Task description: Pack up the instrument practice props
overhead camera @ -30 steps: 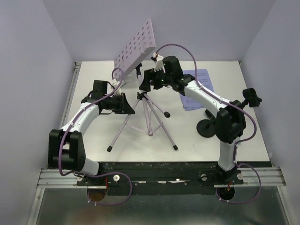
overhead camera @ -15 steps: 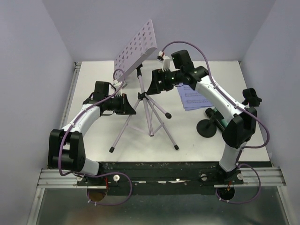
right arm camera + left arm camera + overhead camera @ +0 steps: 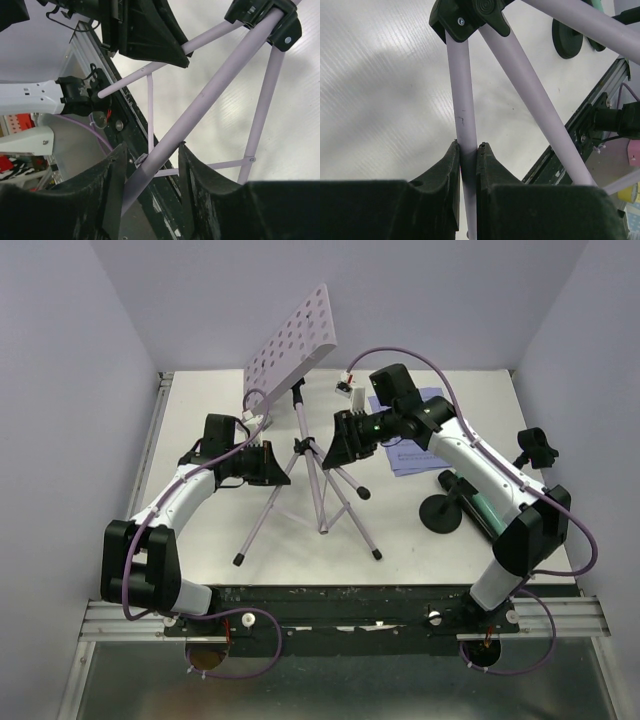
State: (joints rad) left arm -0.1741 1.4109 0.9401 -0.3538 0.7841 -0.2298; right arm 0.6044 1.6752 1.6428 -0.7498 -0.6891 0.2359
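While the tripod (image 3: pixel 318 490) stands mid-desk with its lilac plate (image 3: pixel 290 340) raised toward the far edge, the left gripper (image 3: pixel 468 147) is clenched on one leg (image 3: pixel 462 100) just below the hub (image 3: pixel 470 15). The right gripper (image 3: pixel 150 150) straddles a second leg (image 3: pixel 210 95), jaws apart and not yet grasping it.

Step in hand, by judgement: folding the legs. Recommended practice is to centre that leg between the jaws before clamping. It should then be drawn toward the pole (image 3: pixel 298 415) along its hinge arc while the left arm steadies the frame, lest the top-heavy stand tip onto the sheet music (image 3: pixel 408 458) toward the right edge.
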